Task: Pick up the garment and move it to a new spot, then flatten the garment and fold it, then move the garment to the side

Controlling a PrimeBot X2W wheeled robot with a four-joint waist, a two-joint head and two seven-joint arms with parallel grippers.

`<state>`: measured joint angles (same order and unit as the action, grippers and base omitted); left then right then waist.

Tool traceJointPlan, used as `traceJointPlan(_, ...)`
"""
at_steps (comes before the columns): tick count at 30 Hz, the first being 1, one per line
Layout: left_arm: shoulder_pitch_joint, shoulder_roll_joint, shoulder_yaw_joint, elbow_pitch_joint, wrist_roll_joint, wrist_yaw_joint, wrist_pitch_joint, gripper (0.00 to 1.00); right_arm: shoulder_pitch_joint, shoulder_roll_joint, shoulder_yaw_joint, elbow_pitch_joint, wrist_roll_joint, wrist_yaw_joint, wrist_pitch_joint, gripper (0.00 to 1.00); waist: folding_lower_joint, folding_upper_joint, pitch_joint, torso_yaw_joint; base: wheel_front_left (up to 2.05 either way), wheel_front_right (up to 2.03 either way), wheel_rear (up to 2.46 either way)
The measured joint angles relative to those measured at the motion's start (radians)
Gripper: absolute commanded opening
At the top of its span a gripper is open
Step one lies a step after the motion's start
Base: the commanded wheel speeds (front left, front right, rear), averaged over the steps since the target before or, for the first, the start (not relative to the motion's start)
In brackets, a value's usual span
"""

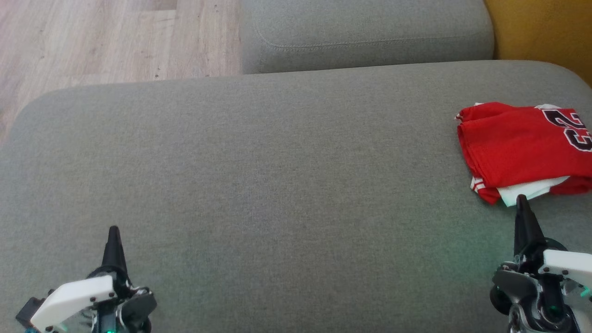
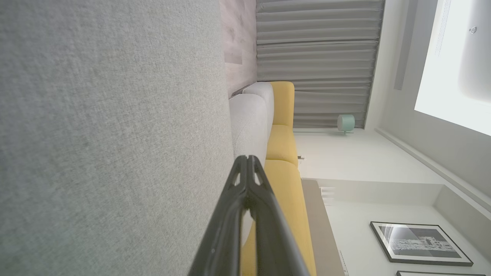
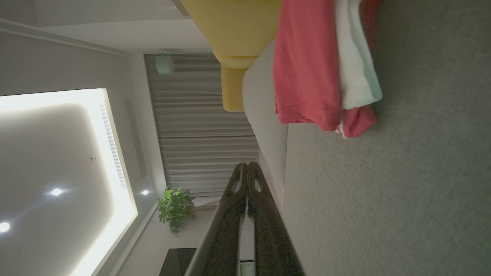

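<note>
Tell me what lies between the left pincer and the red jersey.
Bare grey cushion stretches from the left pincer to the jersey, seen in the head view.

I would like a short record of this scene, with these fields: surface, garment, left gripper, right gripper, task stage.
surface: grey cushion
garment: red with a white layer and dark numerals, folded, lying at the cushion's right side
left gripper: jaws shut, empty, over bare cushion
right gripper: jaws shut, empty, close to the garment's near edge but apart from it
task stage: folding looks done, garment lies at the side
</note>
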<state>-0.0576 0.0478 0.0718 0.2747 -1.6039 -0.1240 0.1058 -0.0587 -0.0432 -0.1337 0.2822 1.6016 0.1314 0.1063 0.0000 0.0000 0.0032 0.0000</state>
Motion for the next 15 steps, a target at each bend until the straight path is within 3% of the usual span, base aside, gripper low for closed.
traceJointPlan(15,0.000,0.000,0.000,0.000,0.000,0.000,0.000,0.00,0.000,0.000,0.000,0.000,0.000,0.000,0.000,0.00,0.0000,0.0000,0.000,0.000,0.00,0.00,0.00)
